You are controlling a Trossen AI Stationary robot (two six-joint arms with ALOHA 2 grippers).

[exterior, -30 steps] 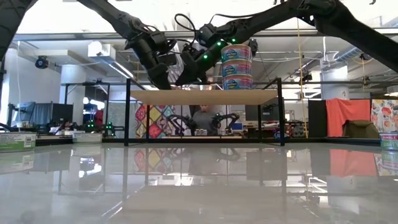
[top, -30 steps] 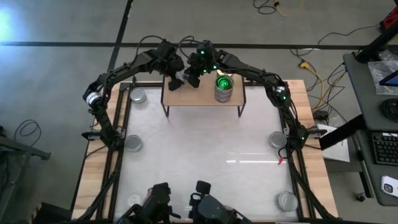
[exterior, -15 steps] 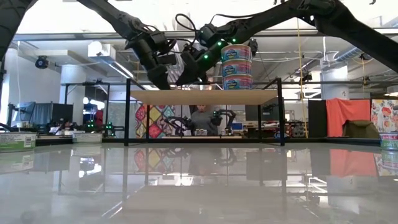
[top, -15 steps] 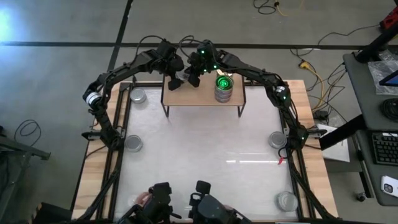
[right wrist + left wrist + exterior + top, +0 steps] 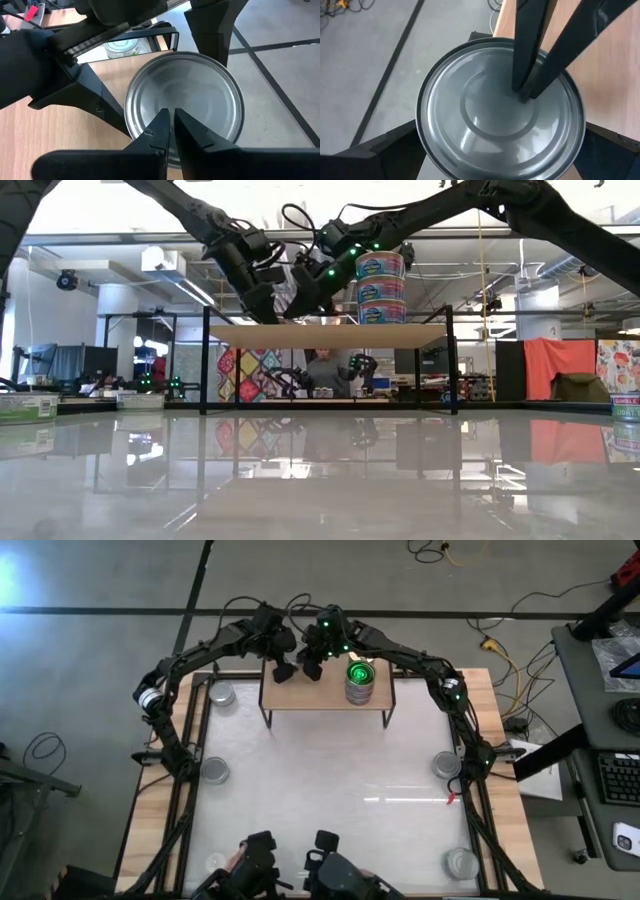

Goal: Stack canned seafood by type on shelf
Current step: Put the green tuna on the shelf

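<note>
- Left of shelf [image 5: 330, 698]: loose silver-top tin [image 5: 221, 694] on table, not yet stacked.
- Over shelf's left end: left gripper [image 5: 283, 668] open around grey-top tin [image 5: 500, 107]; nudged a touch toward shelf middle vs 1 s ago, otherwise same.
- Just beside, nearer shelf middle: right gripper [image 5: 312, 665], fingers pinched together, tips pressing on that tin's lid. Prob. steadying it for seating, so placement nearly done.
- Shelf's right part: 3-high stack [image 5: 381, 285], unchanged.
- Right of shelf: another loose tin [image 5: 446, 764] waiting.

A robotics lab or workshop. Beyond the table [image 5: 320, 470] stand metal frames [image 5: 130, 350], other robot rigs and exposed ceiling ducts [image 5: 560, 265]. Cables [image 5: 500, 650] trail over the concrete floor.
</note>
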